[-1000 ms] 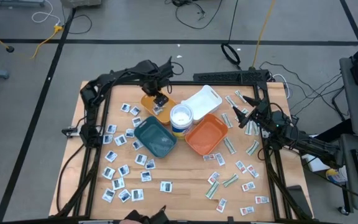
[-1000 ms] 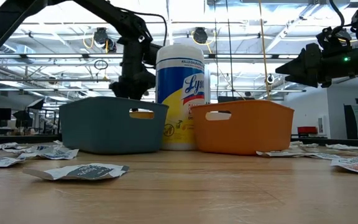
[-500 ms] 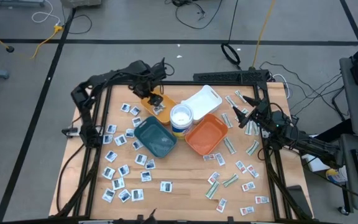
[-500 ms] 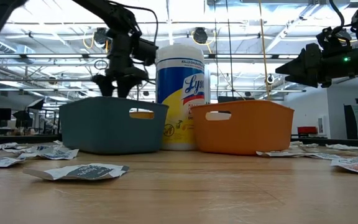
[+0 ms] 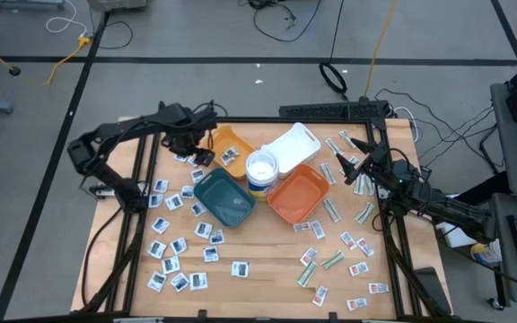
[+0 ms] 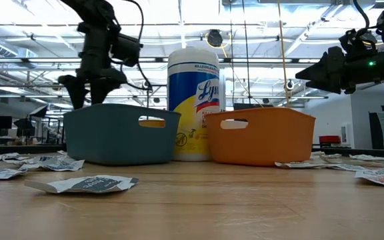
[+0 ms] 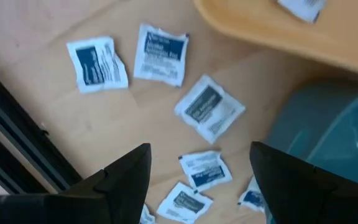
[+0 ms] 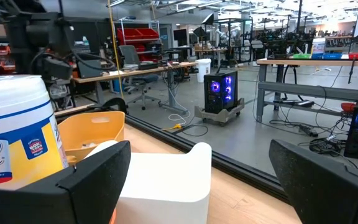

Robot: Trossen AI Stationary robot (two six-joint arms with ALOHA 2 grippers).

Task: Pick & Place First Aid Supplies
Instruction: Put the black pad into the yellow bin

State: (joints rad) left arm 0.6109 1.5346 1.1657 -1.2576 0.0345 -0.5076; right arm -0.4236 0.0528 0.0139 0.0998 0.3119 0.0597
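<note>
Lying flat across the wooden table, the first aid packets are small white squares with dark blue labels on the left, and green-white strips with red-marked ones on the right. A few packets rest in the yellow tray. The left gripper hangs spread wide and empty over packets beside the teal tray. The right gripper, wide too, waits near the orange tray.

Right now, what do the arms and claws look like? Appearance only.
Both arms are black and slender, jointed, with thin black cables looping along the links. The left claw has two broad, flat, matte black fingers. The right claw looks the same. A small green light shows on the right arm.
</note>
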